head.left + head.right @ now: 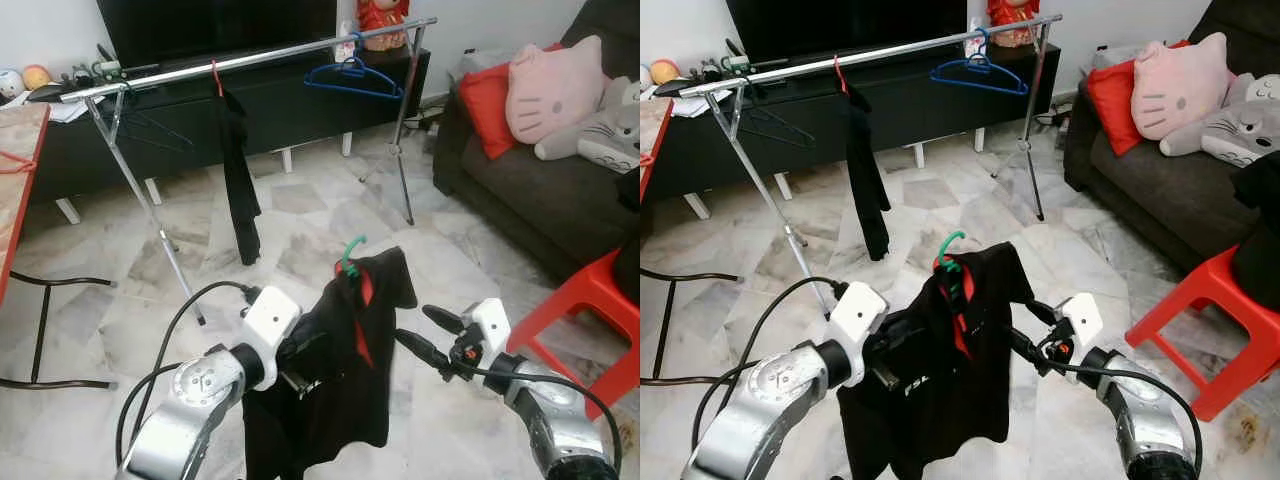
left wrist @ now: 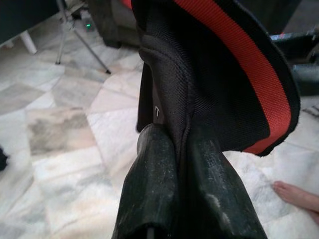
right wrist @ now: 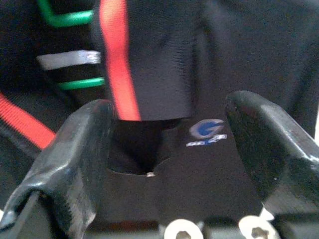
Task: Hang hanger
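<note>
Ahead, left end effector (image 1: pixel 300 352) clamps black shirt (image 1: pixel 340 400); right end effector (image 1: pixel 420 335) apart beside it; rail (image 1: pixel 250 58) beyond

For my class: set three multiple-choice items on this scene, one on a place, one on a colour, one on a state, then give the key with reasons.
1. Where is the blue hanger?
A. on the floor
B. on the rail
C. on the sofa

2. What colour is the hook of the hanger in the held shirt?
A. green
B. yellow
C. white

3. How is the left gripper?
A. open, away from the shirt
B. shut on the shirt
C. holding a cushion

Key:
1 B, it hangs near the rail's right end.
2 A, a green hook sticks up at the collar.
3 B, the left wrist view shows both fingers pinching the black cloth; the right gripper is open beside it.
</note>
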Controlling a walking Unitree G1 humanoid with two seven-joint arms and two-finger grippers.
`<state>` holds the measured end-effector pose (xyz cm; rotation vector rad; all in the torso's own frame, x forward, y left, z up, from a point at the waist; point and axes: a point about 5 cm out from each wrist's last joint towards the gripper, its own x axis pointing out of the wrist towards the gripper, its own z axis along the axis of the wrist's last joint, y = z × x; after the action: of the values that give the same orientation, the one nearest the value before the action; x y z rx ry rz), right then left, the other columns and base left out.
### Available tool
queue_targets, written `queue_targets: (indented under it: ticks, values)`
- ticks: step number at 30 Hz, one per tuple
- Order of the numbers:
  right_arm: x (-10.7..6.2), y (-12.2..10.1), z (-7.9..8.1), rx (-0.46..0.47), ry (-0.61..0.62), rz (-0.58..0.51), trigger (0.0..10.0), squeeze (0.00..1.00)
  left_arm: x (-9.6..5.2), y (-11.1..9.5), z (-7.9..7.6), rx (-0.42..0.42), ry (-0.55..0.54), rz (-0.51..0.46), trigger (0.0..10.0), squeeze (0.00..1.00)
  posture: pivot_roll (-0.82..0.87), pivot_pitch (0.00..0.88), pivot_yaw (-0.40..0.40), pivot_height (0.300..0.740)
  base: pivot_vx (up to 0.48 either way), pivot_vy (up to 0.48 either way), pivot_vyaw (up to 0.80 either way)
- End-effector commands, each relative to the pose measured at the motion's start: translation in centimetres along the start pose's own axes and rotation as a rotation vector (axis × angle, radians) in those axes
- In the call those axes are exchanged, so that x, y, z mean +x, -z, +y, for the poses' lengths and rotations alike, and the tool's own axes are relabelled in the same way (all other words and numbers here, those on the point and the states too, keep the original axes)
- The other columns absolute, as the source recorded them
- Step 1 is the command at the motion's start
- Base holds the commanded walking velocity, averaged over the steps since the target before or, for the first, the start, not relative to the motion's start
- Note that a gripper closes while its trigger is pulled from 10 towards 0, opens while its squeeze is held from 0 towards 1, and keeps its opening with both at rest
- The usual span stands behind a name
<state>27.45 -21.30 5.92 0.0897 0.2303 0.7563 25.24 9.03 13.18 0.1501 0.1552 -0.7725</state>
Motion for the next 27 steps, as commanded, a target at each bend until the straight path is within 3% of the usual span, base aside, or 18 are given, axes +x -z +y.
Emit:
queue_targets:
  ticks: [1, 5, 11, 20, 27]
  values:
    - [-0.6, -0.7, 0.0, 0.013, -0.021, -0.031, 10.0, 0.00, 0.6, -0.7, -0.4, -0.002, 0.035, -0.020, 10.0, 0.00, -0.03, 0.000, 0.017, 0.740, 0.000, 0.000, 0.00]
    - [-1.1, -1.2, 0.7, 0.063, -0.063, -0.053, 10.0, 0.00, 1.3, -1.3, -0.7, 0.006, 0.058, -0.036, 10.0, 0.00, -0.03, 0.000, 0.016, 0.740, 0.000, 0.000, 0.00]
    - [-0.6, -1.7, 0.7, 0.042, -0.036, -0.070, 10.0, 0.00, 2.2, -2.2, -1.6, 0.022, 0.114, -0.061, 10.0, 0.00, -0.03, 0.000, 0.009, 0.740, 0.000, 0.000, 0.00]
    - [0.0, -1.8, 0.2, 0.024, 0.050, -0.066, 10.0, 0.00, 2.5, -2.4, -2.6, 0.028, 0.164, -0.070, 10.0, 0.00, -0.02, 0.000, -0.001, 0.740, 0.000, 0.000, 0.00]
    - [0.4, -1.7, 0.5, 0.048, 0.019, -0.064, 10.0, 0.00, 2.7, -2.7, -3.1, 0.026, 0.179, -0.078, 10.0, 0.00, -0.02, 0.000, -0.011, 0.740, 0.000, 0.000, 0.00]
